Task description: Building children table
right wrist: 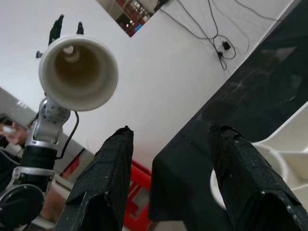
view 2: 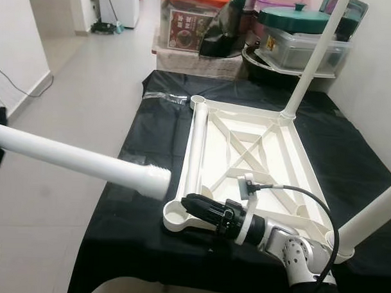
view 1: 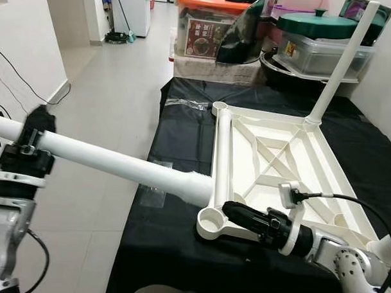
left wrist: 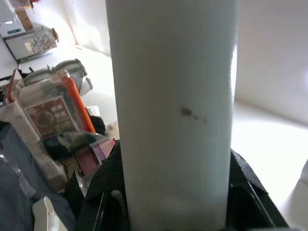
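Tabletop (view 1: 272, 155) of white plastic lies upside down on a black cloth (view 1: 176, 139), its underside ribbed with crossing braces and a round socket at each corner. One white leg (view 1: 339, 65) stands upright in the far right corner socket of the tabletop. Another leg (view 2: 373, 220) rises from the near right corner.

The near left socket (view 1: 210, 219) of the tabletop is an open ring. The right gripper (view 1: 235, 211) lies low over the tabletop's near edge, just beside that socket, its two black fingers (right wrist: 243, 168) spread apart with nothing between them.

The left gripper (view 1: 30, 144) is clenched around a loose leg (view 1: 118, 162), a long, smooth white tube held nearly level out to the left of the tabletop. Its threaded end (view 2: 157, 180) points at the near left socket and hangs close to it. In the right wrist view that end (right wrist: 79, 72) is hollow.

Boxes and a green-lidded pot (view 1: 318, 25) crowd a cloth-covered stand beyond the tabletop.
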You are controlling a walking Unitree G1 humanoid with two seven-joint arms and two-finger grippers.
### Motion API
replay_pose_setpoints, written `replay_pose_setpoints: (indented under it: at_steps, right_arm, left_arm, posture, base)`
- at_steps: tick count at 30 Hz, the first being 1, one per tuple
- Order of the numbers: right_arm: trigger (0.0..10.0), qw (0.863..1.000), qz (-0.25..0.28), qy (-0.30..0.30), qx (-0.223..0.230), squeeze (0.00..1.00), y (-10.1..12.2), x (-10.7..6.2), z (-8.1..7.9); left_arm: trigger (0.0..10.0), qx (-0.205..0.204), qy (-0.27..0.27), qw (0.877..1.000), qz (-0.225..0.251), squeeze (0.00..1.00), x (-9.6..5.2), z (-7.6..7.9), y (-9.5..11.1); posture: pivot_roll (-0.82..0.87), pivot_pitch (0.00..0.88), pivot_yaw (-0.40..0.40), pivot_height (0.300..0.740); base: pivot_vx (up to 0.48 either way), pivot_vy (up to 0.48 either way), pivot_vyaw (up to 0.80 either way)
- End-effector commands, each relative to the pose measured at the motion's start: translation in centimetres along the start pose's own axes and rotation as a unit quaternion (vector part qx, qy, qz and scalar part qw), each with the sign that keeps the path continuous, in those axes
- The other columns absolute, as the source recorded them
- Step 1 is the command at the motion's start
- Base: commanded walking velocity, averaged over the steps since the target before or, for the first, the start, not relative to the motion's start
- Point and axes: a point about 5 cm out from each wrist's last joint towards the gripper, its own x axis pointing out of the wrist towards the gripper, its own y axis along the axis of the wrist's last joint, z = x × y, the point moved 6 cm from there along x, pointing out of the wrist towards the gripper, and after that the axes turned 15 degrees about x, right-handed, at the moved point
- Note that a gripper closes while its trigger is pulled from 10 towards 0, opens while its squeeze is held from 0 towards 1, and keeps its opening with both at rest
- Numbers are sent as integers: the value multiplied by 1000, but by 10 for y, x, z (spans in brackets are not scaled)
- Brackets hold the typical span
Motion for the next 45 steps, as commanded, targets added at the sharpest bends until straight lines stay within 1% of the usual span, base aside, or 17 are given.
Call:
replay_pose_setpoints:
  at_steps: [1,3,4,6,12,14,16,18,20,22,23,24,25,26,29,38,45]
  right_arm:
    - [10000,1000,28,0,-12,0,17,-6,-1]
    - [10000,999,41,-1,-20,0,26,-6,-2]
    - [10000,998,55,4,-40,0,39,-3,-7]
    - [10000,998,55,4,-40,0,39,-3,-7]
    - [10000,993,80,35,-83,0,67,13,-28]
    - [10000,989,57,89,-102,0,69,31,-52]
    - [10000,988,44,108,-105,0,66,36,-60]
    - [10000,988,44,108,-105,0,66,36,-60]
    - [10000,981,-14,148,-122,0,47,49,-78]
    - [10000,981,-14,148,-122,0,47,49,-78]
    - [10000,980,-53,138,-135,0,36,58,-77]
    - [10000,980,-53,138,-135,0,36,58,-77]
    - [10000,977,-84,131,-147,0,27,64,-75]
    - [10000,977,-84,131,-147,0,27,64,-75]
    - [10000,971,-135,127,-153,0,18,69,-75]
    - [10000,966,-168,127,-153,0,11,73,-77]
    - [10000,958,-218,109,-153,0,-8,85,-72]
  left_arm:
    - [10000,4,-3,1000,-4,0,3,1,3]
    - [10000,8,-8,1000,-12,0,4,2,2]
    - [10000,23,-25,998,-46,0,8,9,-6]
    - [10000,23,-25,998,-46,0,8,9,-6]
    - [10000,66,-96,986,-120,0,18,33,-29]
    - [10000,85,-162,966,-182,0,26,54,-55]
    - [10000,91,-180,959,-200,0,28,60,-63]
    - [10000,91,-180,959,-200,0,28,60,-63]
    - [10000,95,-218,939,-248,0,30,69,-88]
    - [10000,95,-218,939,-248,0,30,69,-88]
    - [10000,97,-236,929,-268,0,32,73,-101]
    - [10000,97,-236,929,-268,0,32,73,-101]
    - [10000,101,-252,920,-283,0,35,77,-112]
    - [10000,101,-252,920,-283,0,35,77,-112]
    - [10000,105,-288,902,-304,0,40,88,-132]
    - [10000,107,-309,892,-312,0,42,93,-141]
    - [10000,121,-323,882,-322,0,49,92,-153]
  posture:
    - [74,33,-85,740]
    - [73,31,-82,740]
    - [73,31,-82,740]
    - [73,31,-82,740]
    - [71,21,-78,740]
    - [73,15,-78,740]
    - [73,14,-76,740]
    - [73,14,-76,740]
    - [76,7,-74,740]
    - [76,7,-74,740]
    - [73,1,-72,740]
    - [73,1,-72,740]
    - [70,0,-68,740]
    - [70,0,-68,740]
    - [64,4,-66,740]
    - [62,12,-62,740]
    - [58,24,-60,740]
  base:
    - [0,0,0]
    - [0,0,0]
    - [0,0,0]
    - [0,0,0]
    - [0,0,0]
    - [0,0,0]
    - [0,0,0]
    - [0,0,0]
    - [0,0,0]
    - [0,0,0]
    - [0,0,0]
    - [0,0,0]
    - [0,0,0]
    - [0,0,0]
    - [0,0,0]
    - [0,0,0]
    - [0,0,0]
